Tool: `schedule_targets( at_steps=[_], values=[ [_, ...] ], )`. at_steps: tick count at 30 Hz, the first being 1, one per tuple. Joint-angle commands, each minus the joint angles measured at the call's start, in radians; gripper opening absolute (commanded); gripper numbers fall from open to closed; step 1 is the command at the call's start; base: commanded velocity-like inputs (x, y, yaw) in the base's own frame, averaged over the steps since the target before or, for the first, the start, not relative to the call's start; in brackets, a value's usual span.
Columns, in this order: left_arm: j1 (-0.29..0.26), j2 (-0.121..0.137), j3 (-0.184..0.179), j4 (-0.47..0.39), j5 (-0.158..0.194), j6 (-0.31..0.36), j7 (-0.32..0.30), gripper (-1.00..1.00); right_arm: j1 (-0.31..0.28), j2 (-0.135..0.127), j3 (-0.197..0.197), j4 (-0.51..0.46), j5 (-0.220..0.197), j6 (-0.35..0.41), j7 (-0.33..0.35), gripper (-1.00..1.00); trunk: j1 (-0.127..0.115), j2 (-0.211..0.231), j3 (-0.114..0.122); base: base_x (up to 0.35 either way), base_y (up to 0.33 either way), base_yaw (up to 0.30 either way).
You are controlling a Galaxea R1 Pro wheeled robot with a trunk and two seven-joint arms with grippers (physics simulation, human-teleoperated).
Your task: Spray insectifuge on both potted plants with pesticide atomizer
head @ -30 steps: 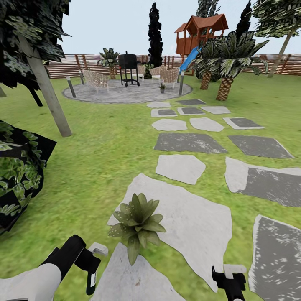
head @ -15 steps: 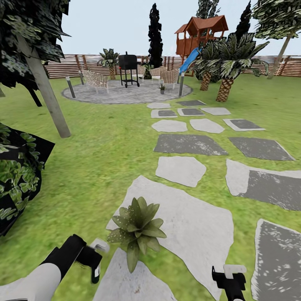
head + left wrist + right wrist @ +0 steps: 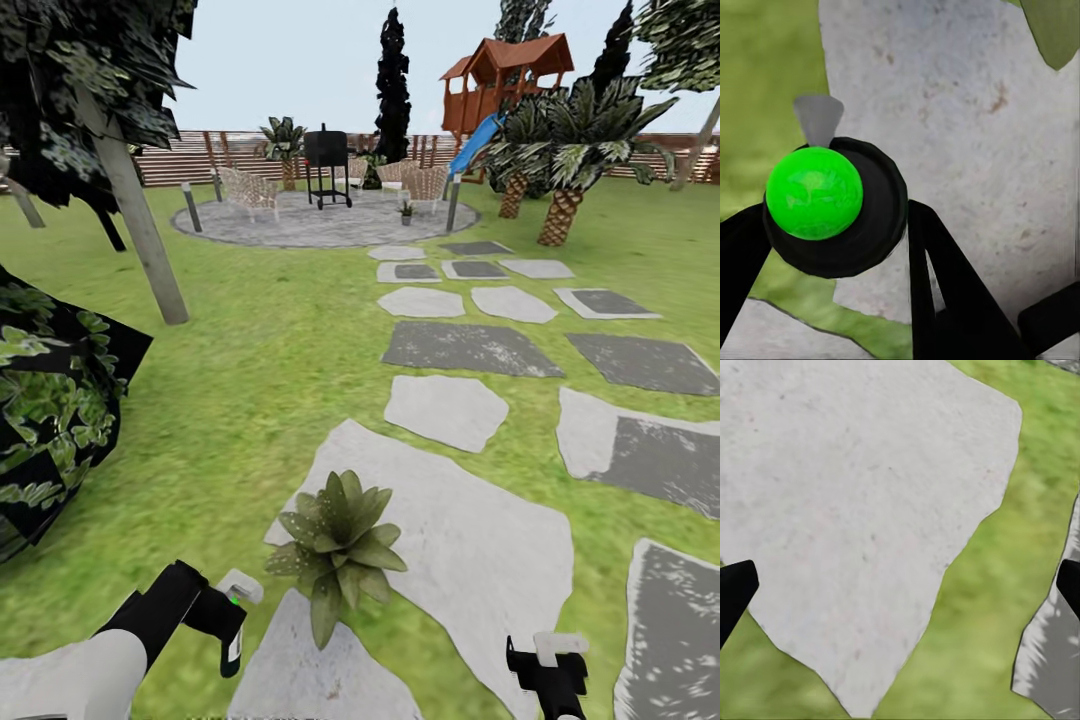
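Note:
The pesticide atomizer point(image 3: 232, 640) is a slim dark bottle with a pale trigger head, hanging nose-up at the bottom left of the head view, with my left gripper point(image 3: 215, 612) shut on it. In the left wrist view I see the atomizer point(image 3: 832, 202) end-on as a black disc with a bright green centre, clamped by the left gripper point(image 3: 832, 244) above a pale stone. One potted plant point(image 3: 340, 545) sits just right of that hand on a stepping stone. Another potted plant point(image 3: 405, 210) stands far off on the round paved patch point(image 3: 300, 225). My right gripper point(image 3: 546, 668) point(image 3: 900, 585) is open and holds nothing.
Grey stepping stones point(image 3: 450, 410) run ahead to the paved patch with chairs, a black grill point(image 3: 326, 160) and bollard lamps point(image 3: 452, 205). A tree trunk point(image 3: 140, 220) and a big striped bush point(image 3: 50, 400) stand at left. Palms point(image 3: 560, 170) and a playhouse are at right before the fence.
The whole head view has shifted to the right, so the camera turned slightly left. The left gripper with the atomizer is in about the same place in the picture; the right gripper is unchanged.

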Motion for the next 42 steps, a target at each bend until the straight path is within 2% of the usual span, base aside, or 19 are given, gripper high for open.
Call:
schedule_targets(
  at_steps=[1, 13, 18, 24, 29, 42],
  values=[
    [-0.001, -0.001, 0.006, -0.002, -0.007, 0.007, -0.007, -1.0, 0.0, 0.0, 0.008, 0.0, 0.001, 0.0, -0.008, 1.0, 0.0, 0.0, -0.001, 0.0, -0.252, 0.276],
    [-0.001, 0.001, 0.005, 0.0, -0.01, 0.027, -0.007, -1.0, 0.0, 0.0, 0.008, 0.0, 0.001, 0.0, -0.008, 1.0, 0.0, 0.0, -0.001, -0.001, -0.272, 0.054],
    [-0.001, 0.001, 0.005, 0.0, -0.011, 0.03, -0.007, -1.0, 0.0, 0.0, 0.008, 0.0, 0.001, 0.0, -0.008, 1.0, 0.0, 0.0, -0.001, -0.171, -0.24, 0.189],
    [0.001, 0.002, 0.004, 0.0, -0.011, 0.051, -0.007, -1.0, 0.0, 0.001, 0.008, 0.0, 0.001, 0.0, -0.008, 1.0, 0.0, 0.0, -0.001, -0.078, -0.076, 0.268],
    [0.002, 0.001, 0.005, 0.0, -0.012, 0.053, -0.007, -1.0, 0.0, 0.0, 0.008, 0.0, 0.001, 0.0, -0.008, 1.0, 0.0, 0.0, -0.001, -0.002, -0.026, 0.057],
    [0.001, -0.001, 0.005, -0.001, -0.01, 0.052, -0.007, -1.0, 0.0, 0.001, 0.008, 0.0, 0.001, 0.0, -0.008, 1.0, 0.0, 0.0, -0.001, 0.039, -0.253, 0.052]
  ],
)
